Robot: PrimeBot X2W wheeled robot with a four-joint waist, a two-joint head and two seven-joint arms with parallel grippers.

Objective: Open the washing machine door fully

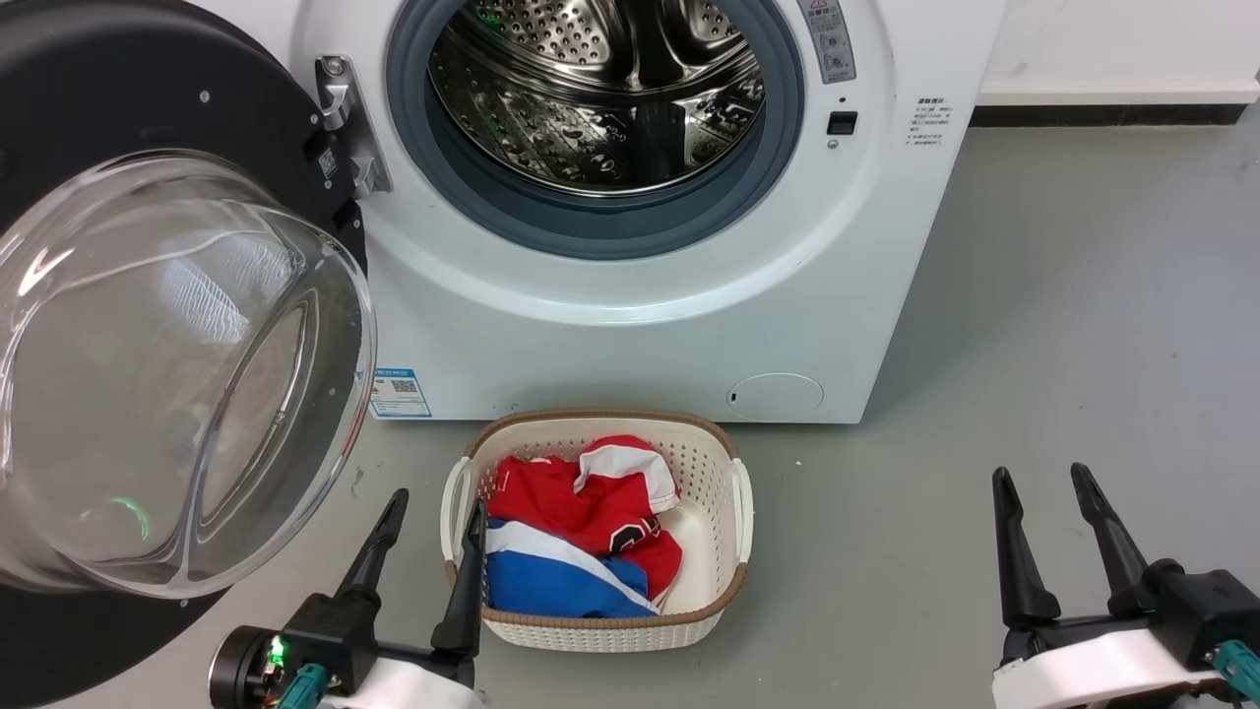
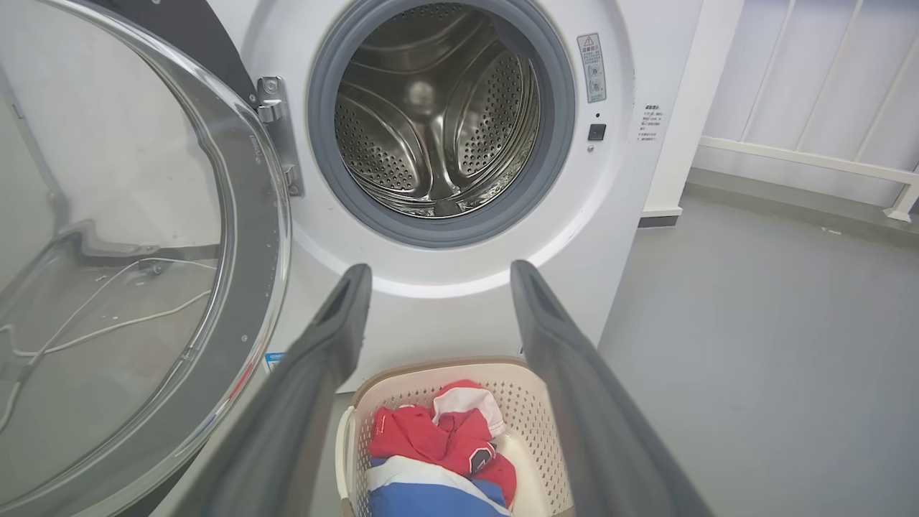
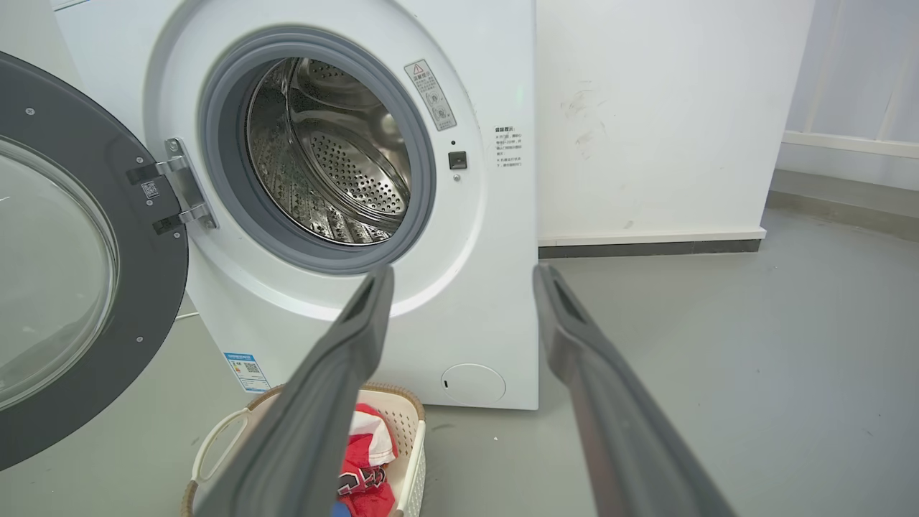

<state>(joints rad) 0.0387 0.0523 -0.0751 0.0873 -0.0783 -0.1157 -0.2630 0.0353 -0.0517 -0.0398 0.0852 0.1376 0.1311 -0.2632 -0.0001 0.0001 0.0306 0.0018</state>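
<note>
The washing machine door (image 1: 167, 374) stands swung wide to the left of the white machine, its clear glass bowl bulging toward me inside a black rim (image 1: 118, 89). A metal hinge (image 1: 346, 123) ties it to the machine front. The door (image 2: 122, 251) also takes up the left of the left wrist view, and the door (image 3: 72, 251) shows at the left of the right wrist view. My left gripper (image 1: 433, 507) is open in the air, just right of the door's lower edge, holding nothing. My right gripper (image 1: 1043, 478) is open and empty at the lower right, far from the door.
The steel drum opening (image 1: 596, 94) with its grey gasket is uncovered. A white woven basket (image 1: 724, 532) holding red, white and blue clothes stands on the grey floor before the machine, below and beyond my left gripper. Open floor lies to the right; a white wall behind.
</note>
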